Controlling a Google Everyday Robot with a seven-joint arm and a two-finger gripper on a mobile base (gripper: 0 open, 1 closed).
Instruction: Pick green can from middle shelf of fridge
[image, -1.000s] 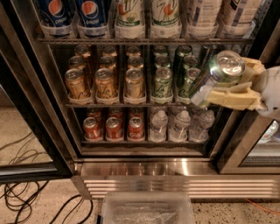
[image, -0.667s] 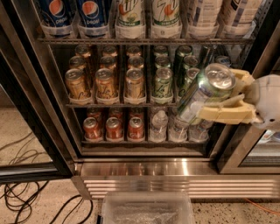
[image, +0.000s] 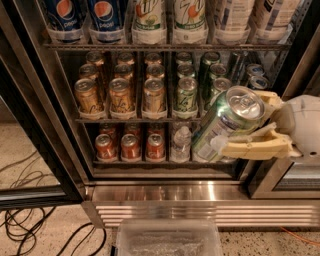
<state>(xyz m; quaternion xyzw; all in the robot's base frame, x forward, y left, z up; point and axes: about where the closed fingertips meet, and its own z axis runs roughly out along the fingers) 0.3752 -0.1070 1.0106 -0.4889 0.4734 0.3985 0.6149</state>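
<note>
My gripper (image: 252, 122) is at the right, in front of the open fridge (image: 165, 192). Its pale fingers (image: 250, 148) are shut on the green can (image: 227, 122). The can is tilted with its silver top and pull tab toward the camera, and it is held clear of the rack, in front of the lower right shelves. The middle shelf (image: 125, 119) is a wire rack with gold-orange cans (image: 120, 95) on the left, green cans (image: 186, 97) in the middle and blue cans (image: 257, 80) at the far right.
Drink cans (image: 150, 17) stand on the rack above. Red cans (image: 130, 146) and water bottles (image: 181, 144) fill the rack below. The glass door (image: 30, 115) stands open at left. Black cables (image: 30, 230) lie on the floor. A clear plastic bin (image: 167, 239) sits in front.
My gripper has pulled the green can further out of the fridge, toward the camera. The can now looks larger and hangs in front of the lower rack.
</note>
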